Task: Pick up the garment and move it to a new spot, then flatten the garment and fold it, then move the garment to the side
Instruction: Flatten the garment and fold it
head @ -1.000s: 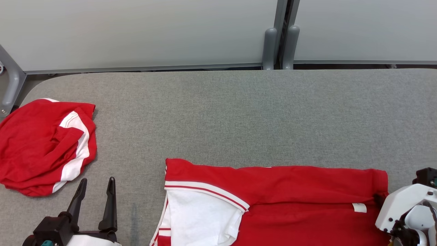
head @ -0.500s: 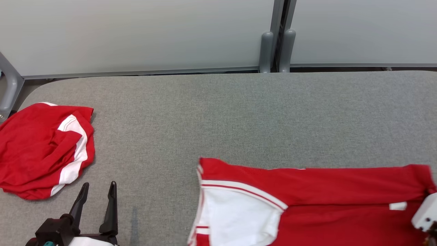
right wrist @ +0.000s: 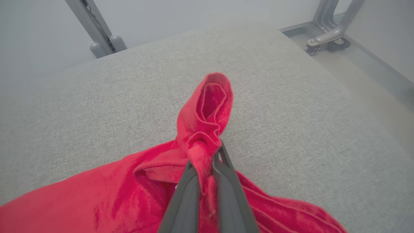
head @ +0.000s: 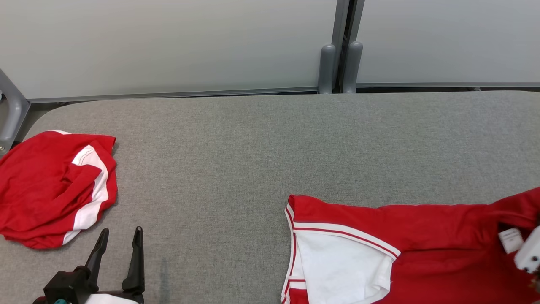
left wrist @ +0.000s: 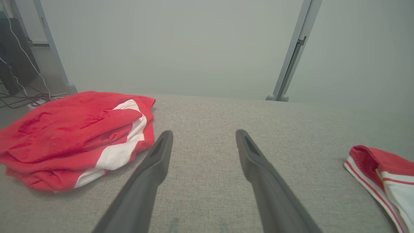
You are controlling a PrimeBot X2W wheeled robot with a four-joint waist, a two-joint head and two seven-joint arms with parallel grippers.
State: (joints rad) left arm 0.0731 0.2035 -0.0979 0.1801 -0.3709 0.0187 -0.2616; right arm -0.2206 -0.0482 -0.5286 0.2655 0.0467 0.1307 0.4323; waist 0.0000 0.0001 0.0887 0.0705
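Red-and-white shirt lies near-right on the grey table, cut off by the head view's edges, its bunched red corner pinched in the closed right gripper; the left gripper gapes empty.

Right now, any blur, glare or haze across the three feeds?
Head view: sharp, even light, no glare, soft shadow beside the crumpled shirt. Left wrist view: wall hazy, fingers soft near the bottom edge. Right wrist view: pinched shirt fold crisp, background milky.
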